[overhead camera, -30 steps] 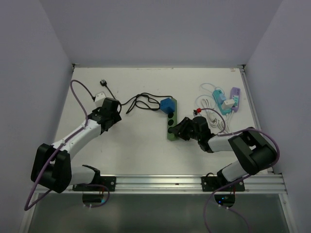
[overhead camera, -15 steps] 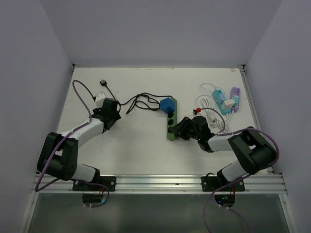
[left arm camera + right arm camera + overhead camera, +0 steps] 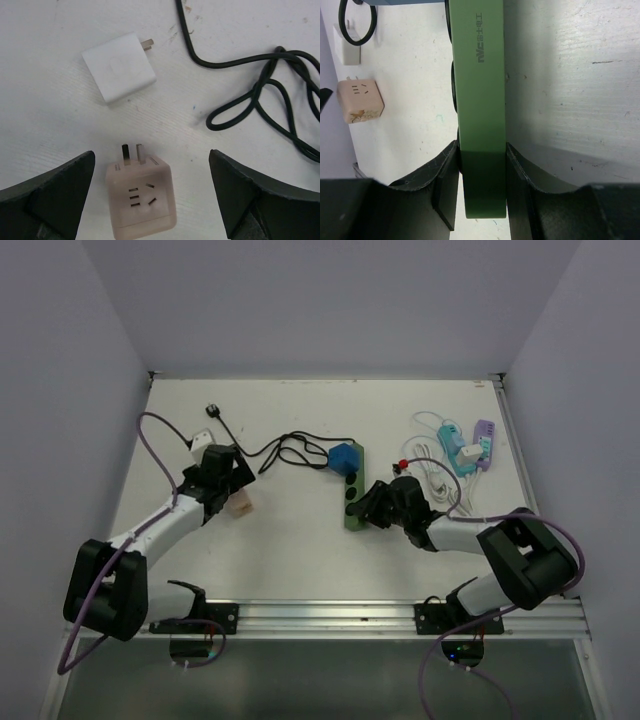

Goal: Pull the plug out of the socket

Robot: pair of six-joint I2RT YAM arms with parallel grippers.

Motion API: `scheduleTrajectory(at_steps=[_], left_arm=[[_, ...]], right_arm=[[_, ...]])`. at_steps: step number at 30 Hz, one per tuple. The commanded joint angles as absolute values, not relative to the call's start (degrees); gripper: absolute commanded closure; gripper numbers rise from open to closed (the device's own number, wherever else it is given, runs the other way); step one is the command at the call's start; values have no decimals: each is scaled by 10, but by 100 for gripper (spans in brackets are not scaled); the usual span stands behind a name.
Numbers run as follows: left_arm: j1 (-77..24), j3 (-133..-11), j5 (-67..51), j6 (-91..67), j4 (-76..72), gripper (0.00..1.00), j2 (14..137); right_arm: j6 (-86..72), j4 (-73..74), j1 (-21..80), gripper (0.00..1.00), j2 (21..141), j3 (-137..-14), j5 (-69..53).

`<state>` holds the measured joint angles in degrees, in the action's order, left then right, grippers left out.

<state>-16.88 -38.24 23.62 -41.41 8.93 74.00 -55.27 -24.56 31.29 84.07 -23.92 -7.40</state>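
The pale pink adapter plug (image 3: 141, 197) lies flat on the white table (image 3: 300, 550), left of centre and well apart from the green power strip (image 3: 352, 495), with its two metal prongs pointing toward the far side. It sits between the fingers of the left gripper (image 3: 151, 165), which are spread wide and touch neither side of it, so this gripper holds nothing. The left arm reaches from its base at the near left corner diagonally toward the far right, its forearm low and its wrist tipped down over the plug. Just beyond the prongs lies a white adapter (image 3: 119, 67), and to its right a black cable (image 3: 260, 90) loops across the table toward a blue plug (image 3: 346, 458) seated at the far end of the strip. The strip runs near to far in the middle of the table. The right gripper (image 3: 482, 175) is closed tight on its near end, one finger pressed against each long side. The right arm folds at the near right, elbow out by the wall, its forearm lying low and pointing left to the strip. In the far right corner lie a teal power strip (image 3: 455, 448), a purple power strip (image 3: 484, 445) and a coiled white cable (image 3: 430, 468).
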Motion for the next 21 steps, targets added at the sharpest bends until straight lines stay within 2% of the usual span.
scheduleTrajectory(at_steps=[1, 10, 21], left_arm=[[-165, -392, 176, -426, 92, 1, 694], [-185, -424, -41, -449, 51, 0, 691], [-306, -491, -61, -515, -28, 0, 829]], right_arm=[[-503, -88, 322, 100, 871, -228, -60], [-466, -105, 343, 100, 915, -262, -120], [-418, -39, 352, 100, 897, -296, -164]])
